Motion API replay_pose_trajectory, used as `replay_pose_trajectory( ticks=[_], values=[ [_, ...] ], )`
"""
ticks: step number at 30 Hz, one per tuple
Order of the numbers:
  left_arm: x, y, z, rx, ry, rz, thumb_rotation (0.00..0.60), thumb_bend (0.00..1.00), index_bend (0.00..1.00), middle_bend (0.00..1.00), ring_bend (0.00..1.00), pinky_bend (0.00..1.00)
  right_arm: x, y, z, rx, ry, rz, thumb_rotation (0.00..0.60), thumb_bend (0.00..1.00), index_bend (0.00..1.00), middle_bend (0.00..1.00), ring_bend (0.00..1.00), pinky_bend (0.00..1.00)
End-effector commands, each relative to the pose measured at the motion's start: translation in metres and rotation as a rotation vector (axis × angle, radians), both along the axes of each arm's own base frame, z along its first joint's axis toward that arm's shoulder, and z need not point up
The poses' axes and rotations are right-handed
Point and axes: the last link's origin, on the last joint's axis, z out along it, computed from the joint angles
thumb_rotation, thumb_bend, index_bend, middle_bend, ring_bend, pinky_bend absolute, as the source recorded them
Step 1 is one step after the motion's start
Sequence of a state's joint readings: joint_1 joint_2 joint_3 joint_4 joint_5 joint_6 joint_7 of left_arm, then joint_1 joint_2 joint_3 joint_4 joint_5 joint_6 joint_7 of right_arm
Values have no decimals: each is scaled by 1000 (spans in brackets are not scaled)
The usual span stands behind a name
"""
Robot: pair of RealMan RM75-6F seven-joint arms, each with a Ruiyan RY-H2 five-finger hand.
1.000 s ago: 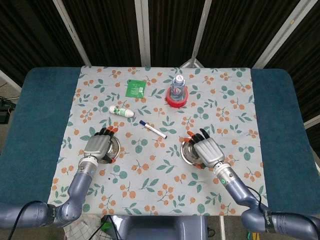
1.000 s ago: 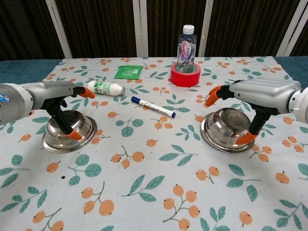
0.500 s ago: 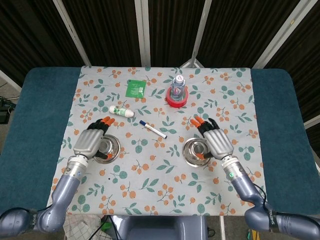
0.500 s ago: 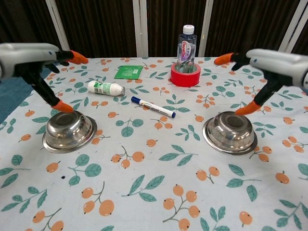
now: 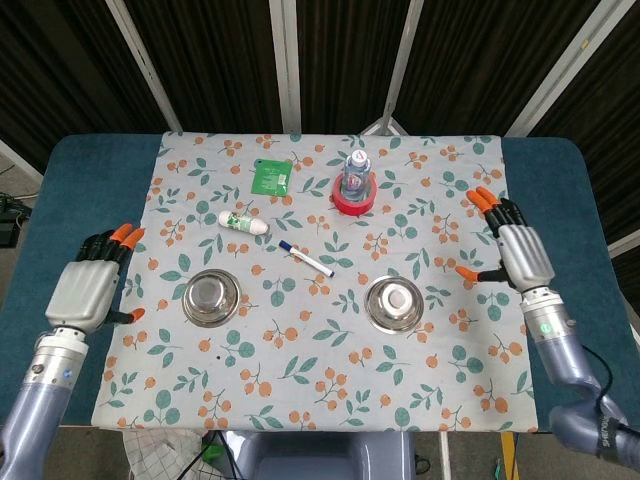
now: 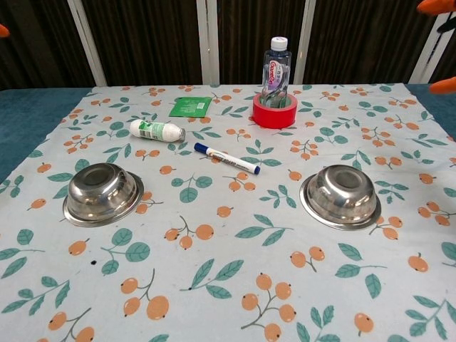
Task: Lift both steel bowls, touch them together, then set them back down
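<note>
Two steel bowls stand upside down on the floral cloth. The left bowl [image 5: 211, 298] [image 6: 102, 192] sits at the left middle, the right bowl [image 5: 395, 303] [image 6: 340, 195] at the right middle. My left hand [image 5: 91, 288] hovers over the blue table edge, well left of its bowl, fingers spread and holding nothing. My right hand [image 5: 516, 253] is raised near the cloth's right edge, far right of its bowl, fingers apart and empty. In the chest view only orange fingertips [image 6: 436, 6] show at the top right corner.
A blue-capped marker [image 5: 305, 258] lies between the bowls, farther back. A white tube [image 5: 243, 222] and a green packet [image 5: 270, 177] lie behind the left bowl. A water bottle [image 5: 354, 176] stands inside a red tape roll [image 5: 353, 199] at the back centre.
Both hands let go of the bowls, rose, and swung outward to the table's sides. The bowls stay where they were set down.
</note>
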State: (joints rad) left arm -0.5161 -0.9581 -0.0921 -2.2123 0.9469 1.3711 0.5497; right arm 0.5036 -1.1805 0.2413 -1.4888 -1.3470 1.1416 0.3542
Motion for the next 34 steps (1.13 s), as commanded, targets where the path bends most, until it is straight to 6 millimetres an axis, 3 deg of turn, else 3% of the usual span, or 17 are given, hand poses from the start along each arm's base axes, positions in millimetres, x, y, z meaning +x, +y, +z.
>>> replay_pose_trajectory(
  ticks=[1,4,10,15,23,34],
  values=[
    [-34,-35,33,78,-5,-18,600,0,91,0,0,9,-23,30,29,12,3,45,600,0,99,12,130,0],
    [-55,-58,43,83,15,-9,600,0,91,0,0,9,-33,57,31,37,52,78,600,0,121,12,139,0],
    [-90,-109,48,71,18,51,600,0,92,0,0,9,-46,124,15,62,183,128,600,0,159,16,144,0],
    [-104,-141,45,70,16,39,600,0,101,0,0,9,-46,164,1,57,262,160,600,0,159,16,145,0],
    [-113,-160,36,114,-22,33,600,0,125,0,0,7,-48,184,-8,37,322,166,600,0,159,16,145,0],
    [-116,-162,34,112,-9,24,600,0,132,0,0,7,-53,187,10,-11,289,116,600,0,159,16,144,0]
  ],
)
